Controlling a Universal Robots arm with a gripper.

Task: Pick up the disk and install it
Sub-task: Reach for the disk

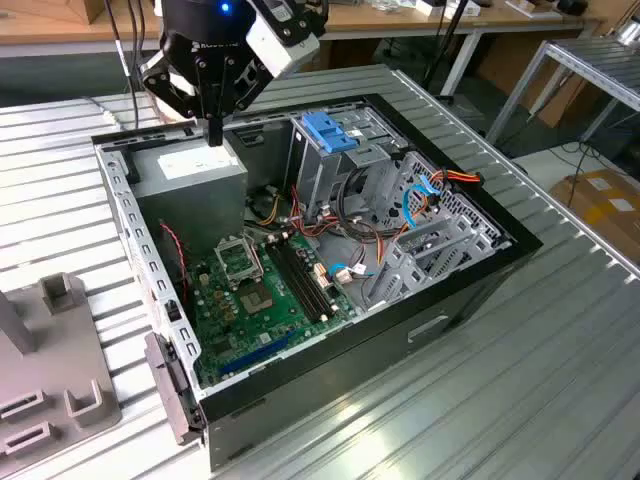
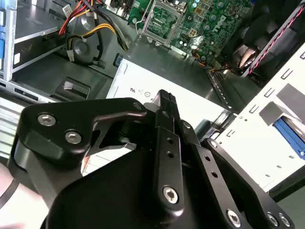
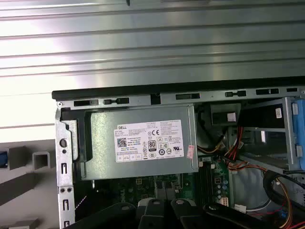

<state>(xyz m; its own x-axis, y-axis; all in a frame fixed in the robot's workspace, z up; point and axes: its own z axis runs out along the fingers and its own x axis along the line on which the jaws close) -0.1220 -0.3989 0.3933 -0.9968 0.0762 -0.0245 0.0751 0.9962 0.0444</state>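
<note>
**Exterior view.** A black, open-sided computer case [image 1: 470, 300] lies on a ribbed, silver metal worktop [image 1: 520, 400]. The black robot hand [image 1: 213, 135] hangs over the far corner of the case on the exterior view's left. Its tips point down at the far edge of a grey, boxy power supply [image 1: 190, 180] with a white label. The fingers are pressed together with nothing between them. Whether the tips touch the power supply cannot be told. A blue-topped metal drive cage [image 1: 328, 135] stands toward the exterior view's right of the power supply. A green motherboard [image 1: 250, 300] covers the case floor nearer the camera. A grey moulded fixture [image 1: 50, 370] with posts and slots sits on the worktop outside the case, at the exterior view's left.

**Second wrist view.** The closed fingers [image 2: 164, 124] stand over the labelled top of the power supply. Red, yellow and black cables [image 2: 81, 28] run beside the motherboard. Beyond the perforated case wall, a bright blue plastic edge [image 2: 288, 136] lies on a pale grey surface. Whether it is the bracket of the disk cannot be told.

**First wrist view.** The power supply label faces the camera, just inside the case rim. Outside the case, a sliver of blue shows beside the fixture posts. No disk is in the hand.
</note>
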